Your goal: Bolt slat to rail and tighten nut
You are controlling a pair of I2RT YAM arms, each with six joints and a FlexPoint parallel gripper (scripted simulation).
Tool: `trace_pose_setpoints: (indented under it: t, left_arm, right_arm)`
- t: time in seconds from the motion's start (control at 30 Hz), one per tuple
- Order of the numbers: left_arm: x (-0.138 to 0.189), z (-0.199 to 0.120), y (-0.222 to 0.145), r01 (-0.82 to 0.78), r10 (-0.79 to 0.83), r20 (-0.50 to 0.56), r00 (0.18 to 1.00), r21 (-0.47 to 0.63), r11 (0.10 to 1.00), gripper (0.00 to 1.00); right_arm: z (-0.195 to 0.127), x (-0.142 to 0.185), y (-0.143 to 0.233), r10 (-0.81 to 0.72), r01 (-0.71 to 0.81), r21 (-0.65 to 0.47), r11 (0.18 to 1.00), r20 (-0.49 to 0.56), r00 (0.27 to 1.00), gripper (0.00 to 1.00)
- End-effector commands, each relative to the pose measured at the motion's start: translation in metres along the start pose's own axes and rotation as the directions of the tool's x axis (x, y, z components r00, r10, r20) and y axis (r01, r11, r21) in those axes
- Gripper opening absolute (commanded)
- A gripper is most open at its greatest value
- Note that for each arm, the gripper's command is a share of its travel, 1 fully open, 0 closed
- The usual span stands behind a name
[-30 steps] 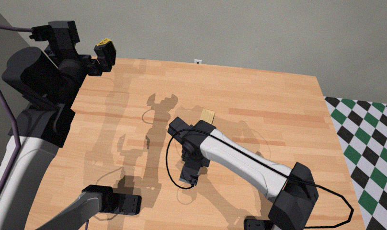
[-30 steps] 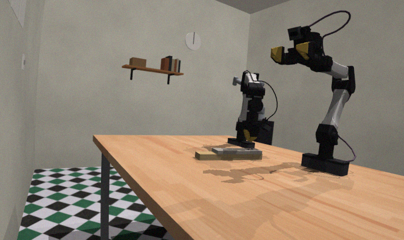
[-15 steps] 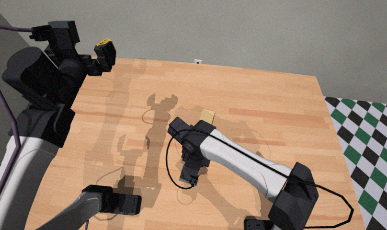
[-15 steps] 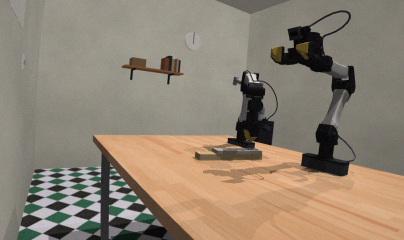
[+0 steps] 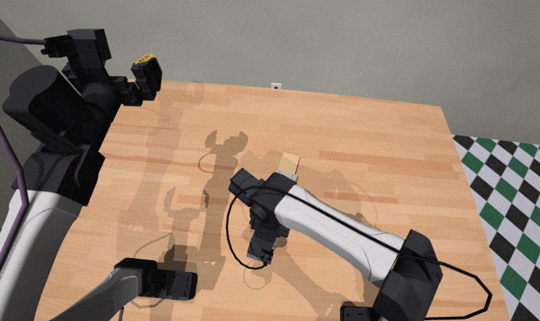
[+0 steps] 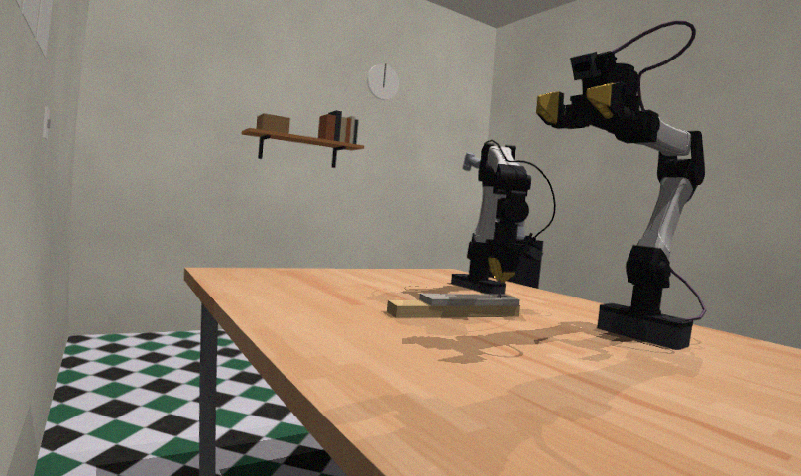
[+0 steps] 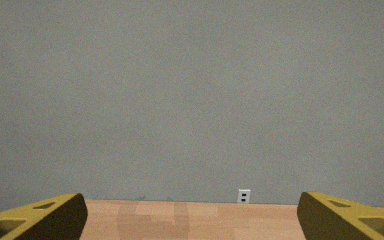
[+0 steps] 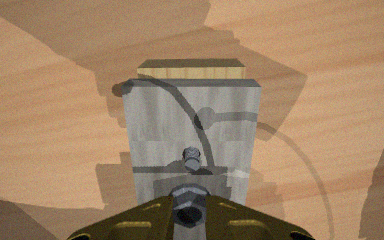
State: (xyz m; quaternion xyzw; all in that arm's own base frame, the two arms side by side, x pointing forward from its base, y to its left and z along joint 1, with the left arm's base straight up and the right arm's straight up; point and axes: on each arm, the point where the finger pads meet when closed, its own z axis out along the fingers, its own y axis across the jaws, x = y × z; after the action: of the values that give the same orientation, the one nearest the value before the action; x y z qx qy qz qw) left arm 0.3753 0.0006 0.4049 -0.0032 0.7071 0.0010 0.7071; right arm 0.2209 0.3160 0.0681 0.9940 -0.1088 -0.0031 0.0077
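Note:
The grey slat [image 8: 189, 110] [image 6: 446, 298] lies flat on the pale wooden rail [image 8: 191, 73] [image 6: 404, 308] [image 5: 289, 162], whose end sticks out past it. The grey bolt [image 8: 192, 157] stands up through the slat. My right gripper [image 8: 189, 206] [image 6: 502, 277] is shut on the hex nut [image 8: 190, 193]. In the right wrist view the nut is apart from the bolt, nearer the camera and toward the bottom edge, held above the slat. My left gripper [image 7: 191, 202] [image 6: 574, 106] is open and empty, raised high and away from the slat.
The wooden table [image 5: 384, 131] [image 6: 310, 330] carries both arm bases [image 5: 175, 284] [image 6: 646, 327]. The right arm [image 5: 336, 230] reaches over the slat and hides most of it in the top view. A shelf [image 6: 301, 139] hangs on the wall beyond the table.

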Motion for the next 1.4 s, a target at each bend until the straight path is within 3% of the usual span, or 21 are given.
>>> trace_pose_setpoints:
  t: [0.0,1.37]
  left_arm:
    - [-0.001,-0.001,-0.001,-0.003,0.003,0.009,1.0,0.006,1.0,1.0]
    - [-0.001,-0.001,-0.001,-0.003,0.003,0.009,1.0,0.006,1.0,1.0]
  right_arm:
    - [-0.018,-0.002,-0.002,0.012,-0.011,0.037,0.999,-0.012,1.0,0.14]
    - [0.007,0.001,-0.005,0.009,-0.009,0.026,1.0,-0.008,1.0,0.14]
